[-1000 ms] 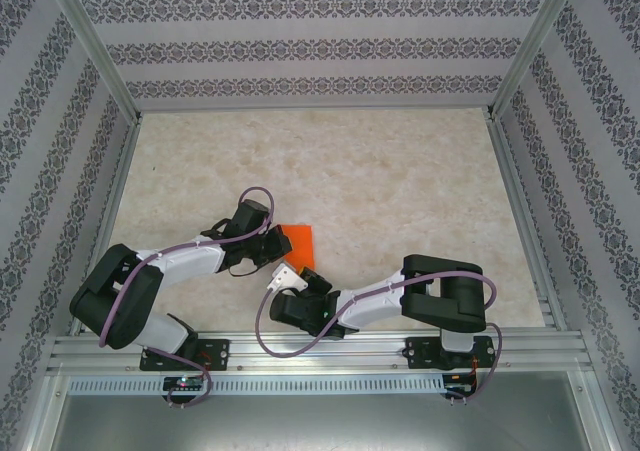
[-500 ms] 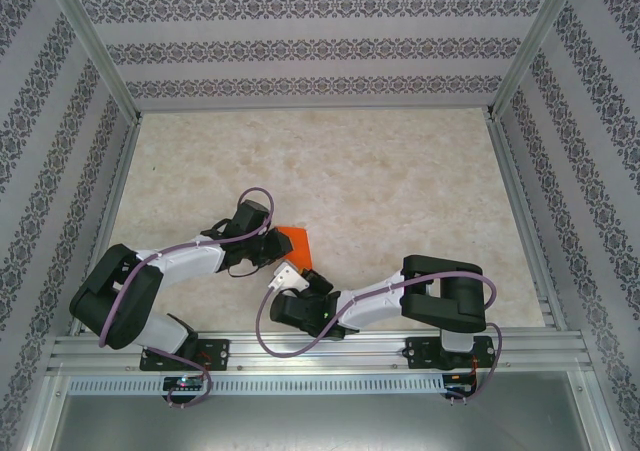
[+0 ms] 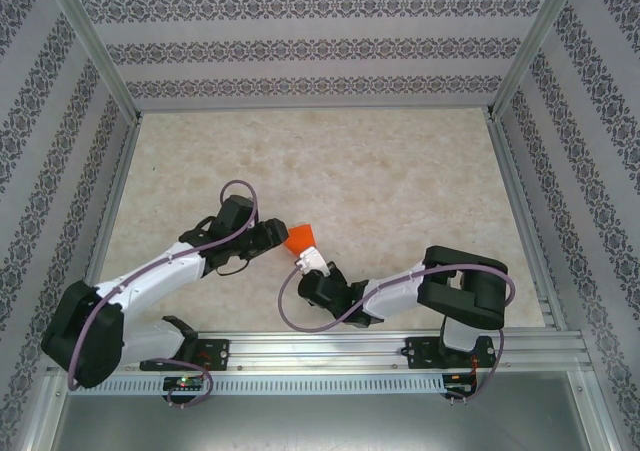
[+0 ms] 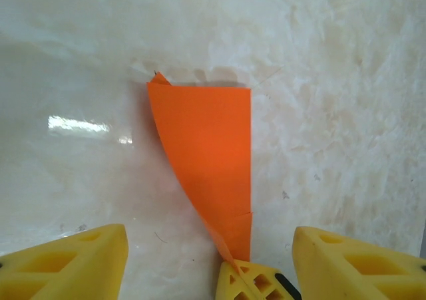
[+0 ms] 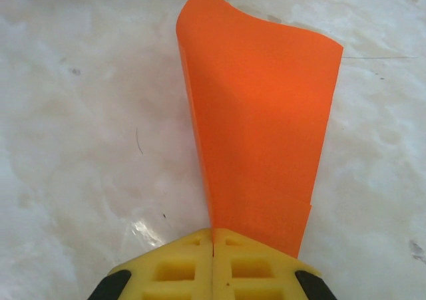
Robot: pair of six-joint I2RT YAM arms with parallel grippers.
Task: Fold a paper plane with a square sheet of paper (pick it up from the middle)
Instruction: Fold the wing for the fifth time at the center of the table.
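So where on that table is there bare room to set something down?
The whole far half of the table, from the paper to the back wall, is bare. Crowded: near middle, where left gripper and right gripper meet at the paper.

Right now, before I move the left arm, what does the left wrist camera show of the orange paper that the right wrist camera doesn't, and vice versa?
Left wrist view: the left gripper, its yellow fingers spread open either side of the thin bright orange paper sheet, not touching it. Right wrist view: the right gripper pressed shut on the sheet's narrow end, and its broad curled face. Both: the sheet, that pinch, and the pale marbled tabletop.
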